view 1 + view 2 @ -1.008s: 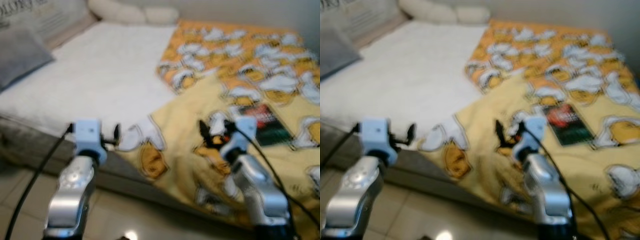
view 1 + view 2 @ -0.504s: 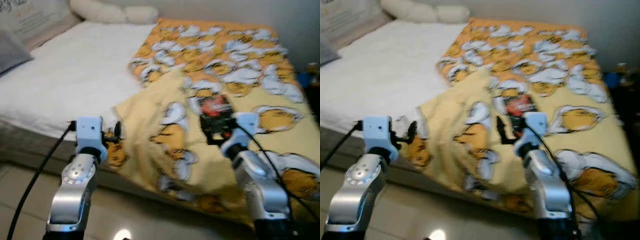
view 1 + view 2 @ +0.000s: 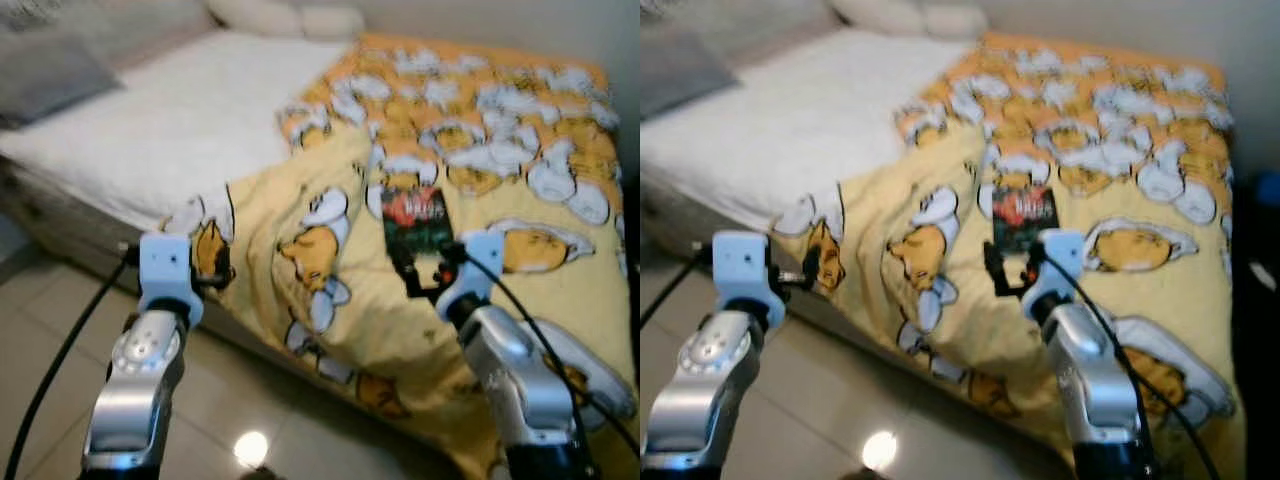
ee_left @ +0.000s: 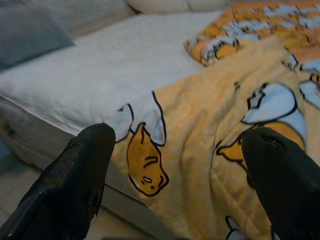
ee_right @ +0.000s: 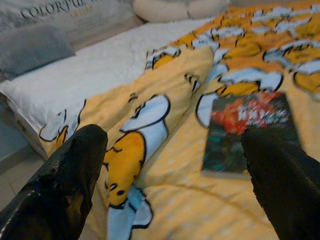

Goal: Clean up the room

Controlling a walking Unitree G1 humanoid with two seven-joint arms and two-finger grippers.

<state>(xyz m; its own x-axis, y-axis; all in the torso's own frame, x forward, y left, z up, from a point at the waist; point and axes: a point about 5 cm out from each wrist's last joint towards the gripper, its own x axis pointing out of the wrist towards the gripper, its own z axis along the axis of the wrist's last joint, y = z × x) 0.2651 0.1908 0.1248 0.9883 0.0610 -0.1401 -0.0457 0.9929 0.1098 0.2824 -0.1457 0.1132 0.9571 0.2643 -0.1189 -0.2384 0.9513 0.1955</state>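
A dark book with a red patch on its cover lay flat on the yellow cartoon-print blanket, which covered the right half of the bed and hung over its near edge. The right gripper hovered just short of the book's near edge, its fingers spread apart with nothing between them; in the right wrist view the book sat ahead between the two fingers, closer to one. The left gripper hung beside the blanket's drooping corner, well apart from the book, fingers likewise spread and empty. Beyond the blanket's folded edge stretched the white mattress, with a grey pillow at its head end.
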